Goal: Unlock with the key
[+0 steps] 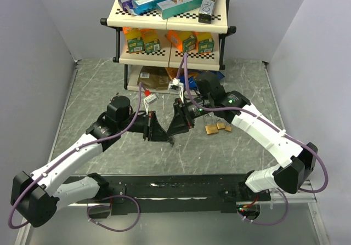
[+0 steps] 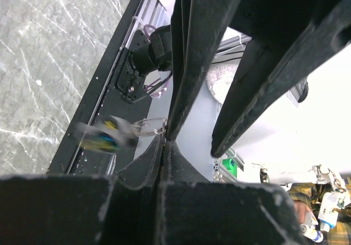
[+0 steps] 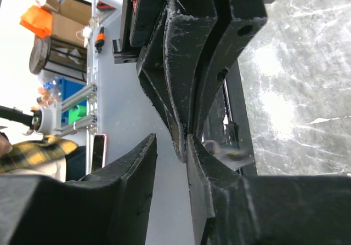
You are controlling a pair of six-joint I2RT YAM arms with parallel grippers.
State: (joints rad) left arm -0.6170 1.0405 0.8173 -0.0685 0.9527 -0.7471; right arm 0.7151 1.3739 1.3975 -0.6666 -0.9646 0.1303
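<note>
– Key bunch (image 2: 107, 135) dangles, blurred, off the tip of the left gripper (image 2: 164, 144), which is clenched on it at the ring. Blade axis can't be told.
– Right gripper (image 3: 171, 152)?
– Released. Its fingers straddle the left's tip and grasp nothing.
– Locks?
– Three padlocks (image 1: 211, 129) flat on the table (image 1: 98, 91), at 3 o'clock from the meeting grippers in the top view, apart from both. Right arm is nearer. Looks like a hand-over comes first.

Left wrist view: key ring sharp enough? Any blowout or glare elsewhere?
Left wrist: key ring and its tag motion-blurred, background at right blown out white. Right wrist: glare patches on the table, left background overexposed. Top external: evenly lit, sharp.
</note>
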